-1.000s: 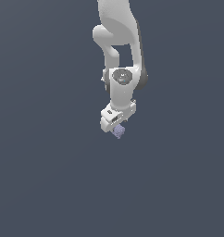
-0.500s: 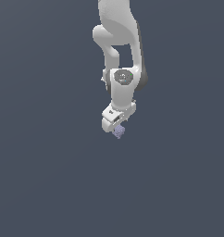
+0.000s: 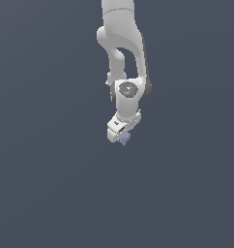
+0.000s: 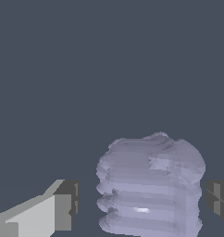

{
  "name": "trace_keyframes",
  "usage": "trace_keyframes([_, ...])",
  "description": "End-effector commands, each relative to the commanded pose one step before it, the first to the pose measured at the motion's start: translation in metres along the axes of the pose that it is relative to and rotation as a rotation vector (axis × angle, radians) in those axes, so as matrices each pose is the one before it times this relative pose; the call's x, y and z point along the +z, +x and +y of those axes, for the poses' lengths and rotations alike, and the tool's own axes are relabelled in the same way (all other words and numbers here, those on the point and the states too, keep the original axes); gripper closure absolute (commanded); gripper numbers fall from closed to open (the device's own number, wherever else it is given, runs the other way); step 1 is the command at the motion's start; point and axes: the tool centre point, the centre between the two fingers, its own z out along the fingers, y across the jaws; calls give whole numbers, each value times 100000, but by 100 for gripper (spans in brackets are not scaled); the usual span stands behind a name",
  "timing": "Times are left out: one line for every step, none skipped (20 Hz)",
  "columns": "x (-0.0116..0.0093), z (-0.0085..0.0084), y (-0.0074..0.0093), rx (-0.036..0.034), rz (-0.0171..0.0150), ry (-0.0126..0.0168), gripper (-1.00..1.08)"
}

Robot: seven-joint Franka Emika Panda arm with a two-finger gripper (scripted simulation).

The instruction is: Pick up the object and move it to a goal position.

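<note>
— So, where was the object (image 3: 124, 139) at that moment?

— In the exterior view it sat directly beneath the white gripper (image 3: 123, 137), a tiny pale lavender-blue lump peeking out under the gripper head. The arm (image 3: 123, 53) came down from the top of that view, and the object was at its lowest tip, against plain dark grey with nothing else around.

— And from the wrist?

— There the object (image 4: 151, 187) looked large: a lumpy, ridged blob with stacked horizontal folds and a rounded crown. It lay between the 2 fingers. 1 finger (image 4: 63, 208) showed as a pale block with a dark pad; the other (image 4: 219, 197) was only a dark sliver at the picture's edge.

— Were the fingers clenched on it?

— The finger at the edge stood right against the blob's side, or nearly so. The pale one had a clear strip of grey background between its pad and the object, so on that side there was no contact. I would call the fingers spread apart around the object rather than grasping it.

— Was it resting on something?

— I could not tell; the background was uniform grey in both views, with no visible surface edge or shadow.
</note>
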Motion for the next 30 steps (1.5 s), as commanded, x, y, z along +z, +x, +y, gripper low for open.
trace_keyframes([851,21,17,-87,60,-62,-92])
trace_keyframes([199,18,5,0,0,0,-92])
trace_keyframes([139,15,6,0,0,0,-92])
trace_keyframes([76,-8,19,-40,-7,-28,-92])
trace_keyframes([27,4,2,0,0,0,-92])
trace_keyframes([0,0,0,0,0,0,108])
trace_keyframes([0,0,0,0,0,0,108])
trace_keyframes([0,0,0,0,0,0,108])
trace_keyframes([0,0,0,0,0,0,108])
trace_keyframes([0,0,0,0,0,0,108])
trace_keyframes([0,0,0,0,0,0,108])
trace_keyframes([0,0,0,0,0,0,108])
trace_keyframes([0,0,0,0,0,0,108])
trace_keyframes([0,0,0,0,0,0,108])
trace_keyframes([0,0,0,0,0,0,108])
trace_keyframes([-86,69,13,56,98,-126,108])
trace_keyframes([0,-9,31,0,0,0,108])
trace_keyframes([0,-26,92,0,0,0,108])
trace_keyframes([-1,-42,153,0,0,0,108])
trace_keyframes([-1,-59,213,0,0,0,108])
trace_keyframes([-1,-75,271,0,0,0,108])
trace_keyframes([-1,-91,329,0,0,0,108])
trace_keyframes([-1,-106,384,0,0,0,108])
trace_keyframes([-1,-120,437,0,0,0,108])
trace_keyframes([-2,-133,488,0,0,0,108])
trace_keyframes([-2,-145,536,0,0,0,108])
trace_keyframes([21,-145,576,20,-22,39,108])
trace_keyframes([-2,-166,625,0,0,0,108])
trace_keyframes([-2,-175,665,0,0,0,108])
trace_keyframes([-2,-182,703,0,0,0,108])
